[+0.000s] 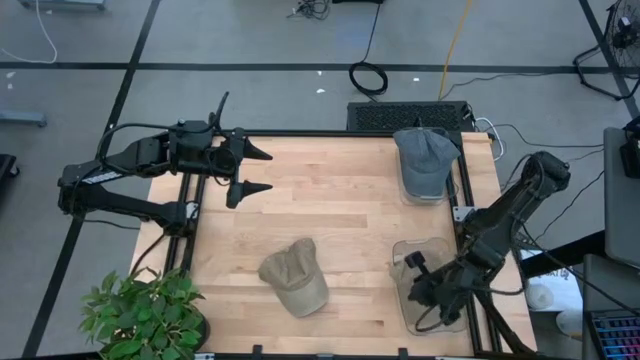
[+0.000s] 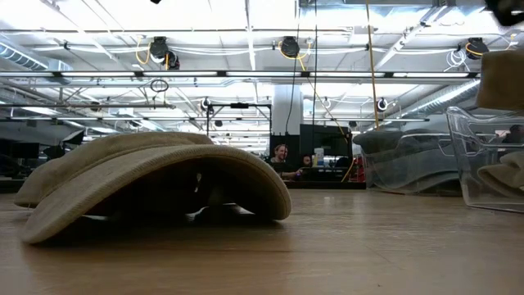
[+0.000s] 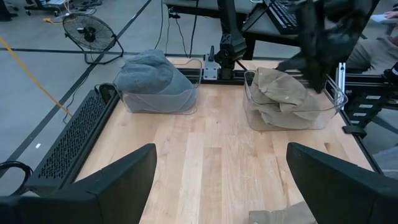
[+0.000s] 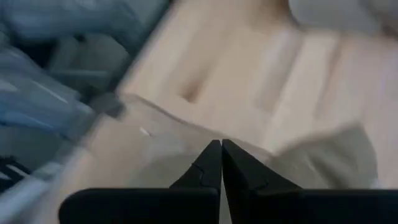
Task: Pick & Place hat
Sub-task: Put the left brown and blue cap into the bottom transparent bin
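Note:
A tan hat [image 1: 295,280] lies brim-down on the wooden table near its front edge and fills the low view [image 2: 155,180]. A second tan hat [image 3: 283,96] lies crumpled in a clear bin [image 3: 292,121] at the table's near right. My right gripper [image 1: 413,263] hangs shut over that bin, pointing down at the hat [image 4: 323,155]. A grey-blue hat [image 1: 425,158] sits in another clear bin [image 3: 158,106] at the far right. My left gripper [image 1: 268,172] waits open above the table's far left, with nothing between its fingers. My right gripper comes slanting down from the table's right side, its shut fingertips [image 4: 221,149] just over the tan cloth in the bin. Whether they touch the hat I cannot tell.
A potted plant [image 1: 140,315] stands at the near left corner. A black mesh panel [image 1: 410,115] lies past the far edge. Bare wood [image 1: 330,190] lies between the hat on the table and the two bins.

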